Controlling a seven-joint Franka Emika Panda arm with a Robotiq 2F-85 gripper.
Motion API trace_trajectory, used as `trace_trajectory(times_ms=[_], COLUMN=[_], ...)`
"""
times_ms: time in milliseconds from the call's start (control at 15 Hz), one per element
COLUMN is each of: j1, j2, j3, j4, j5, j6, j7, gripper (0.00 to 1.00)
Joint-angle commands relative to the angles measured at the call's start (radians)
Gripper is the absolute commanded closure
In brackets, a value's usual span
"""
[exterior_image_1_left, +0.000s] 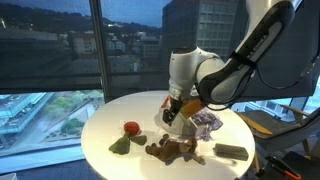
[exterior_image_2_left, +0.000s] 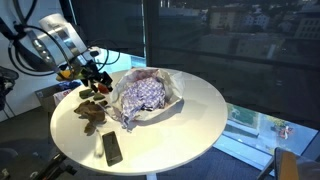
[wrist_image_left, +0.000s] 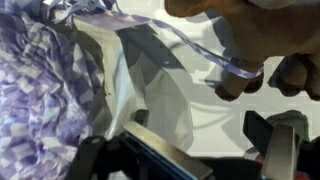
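The brown soft toy (exterior_image_1_left: 172, 150) lay on the worktop (exterior_image_1_left: 105, 120) just below the wide-open jaws, which hung between it and the checked cloth (exterior_image_2_left: 148, 95).

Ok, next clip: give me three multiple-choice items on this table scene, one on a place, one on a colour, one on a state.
1. Where does the brown plush toy lie?
A. on the round table, beside the crumpled cloth
B. on the floor
C. between the tool's fingers

2. What colour is the crumpled cloth?
A. plain red
B. purple and white checked
C. solid black

3. How does the tool stand?
A. open, holding nothing
B. shut on the cloth
C. shut on the plush toy

Answers:
1 A, both exterior views show it on the tabletop next to the cloth.
2 B, the check pattern shows in the wrist view.
3 A, the fingers stand apart with nothing between them.
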Motion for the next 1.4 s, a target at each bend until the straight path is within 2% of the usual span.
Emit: trace_trajectory(times_ms=[0,267,333,400,467,600,800,1000,1067,1333], j1=[-0.053,-0.092,0.005,0.008,0.038,0.101,0.171,0.156,0.133,0.114], j2=[0.116,0.153,0.144,0.153,0.16,0.173,0.207,0.245,0.256,0.3], j3=[0.053,0.159,0.082,0.086,0.055,-0.015,-0.115,-0.127,-0.111,-0.138], j4=[0.043,0.043,0.034,0.039,0.049,0.068,0.11,0.15,0.16,0.207], j5=[0.184,0.359,0.474,0.526,0.55,0.556,0.503,0.546,0.581,0.602], j6=[0.103,0.093,0.103,0.096,0.073,0.031,-0.04,-0.032,-0.013,-0.019], j7=[-0.174,-0.299,-0.382,-0.422,-0.453,-0.478,-0.464,-0.534,-0.579,-0.645], gripper=[0.0,0.0,0.0,0.0,0.0,0.0,0.0,0.0,0.0,0.0])
